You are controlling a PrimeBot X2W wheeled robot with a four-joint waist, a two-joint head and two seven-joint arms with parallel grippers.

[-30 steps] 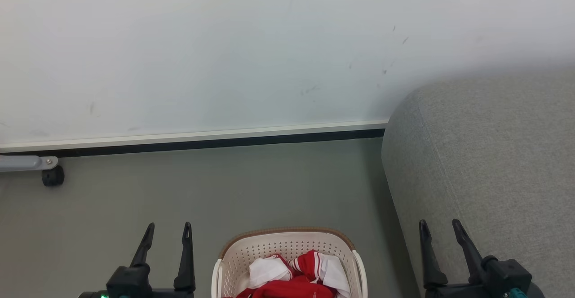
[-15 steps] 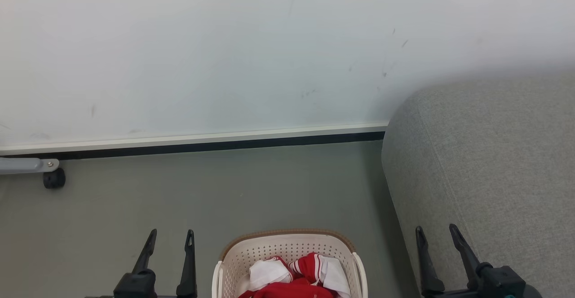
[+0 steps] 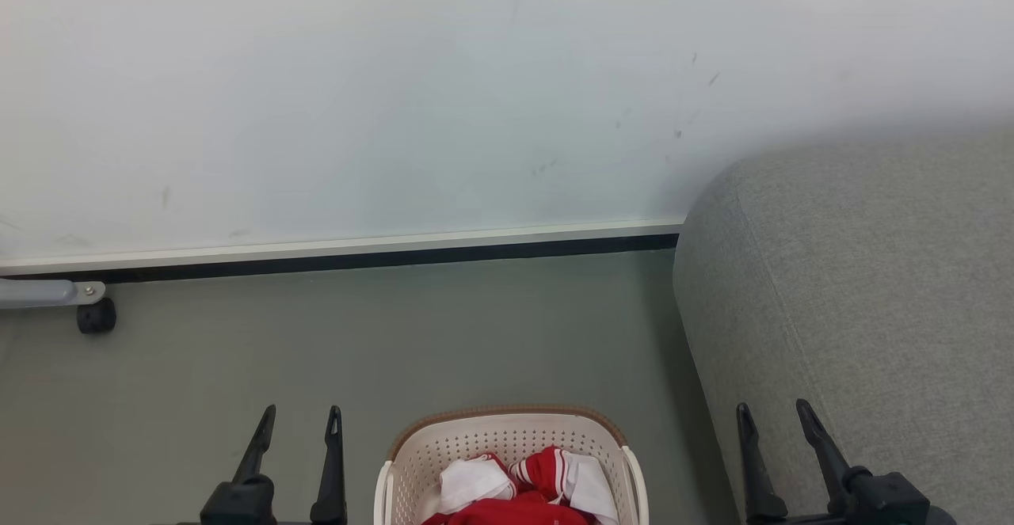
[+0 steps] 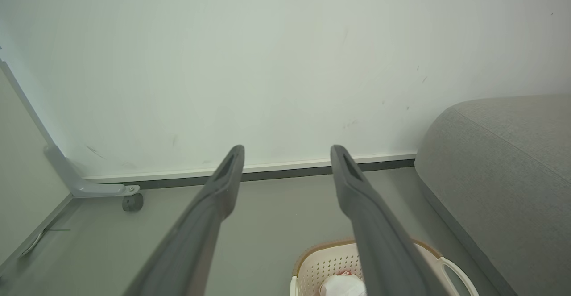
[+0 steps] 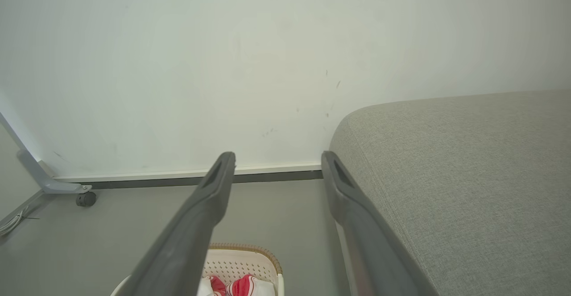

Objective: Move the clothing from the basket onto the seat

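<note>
Now, basket (image 3: 507,414): stands on the grey floor (image 3: 475,335) at the near edge of the head view, between the 2 grippers. Its near part is cut off, so its long axis cannot be told.
Clothing (image 3: 515,505): red and white bundle heaped inside the basket; none on the seat.
Seat (image 3: 871,287): grey sofa just right of the basket, its rounded end facing left.
Left gripper (image 3: 302,410): 2 fingers apart with nothing between them, over bare floor just left of the basket.
Right gripper (image 3: 772,405): 2 fingers apart and empty, in front of the seat's near left flank, right of the basket.
Key relation: clothing lies nearer and lower than both sets of fingertips, inward of each gripper. The left gripper looks the closer of the 2; the right is closer to the seat.
Step (judged): task not begun; a reach into the basket comes first.
Next move (judged): picking arm swings inward and down, then carries the clothing rightward.
</note>
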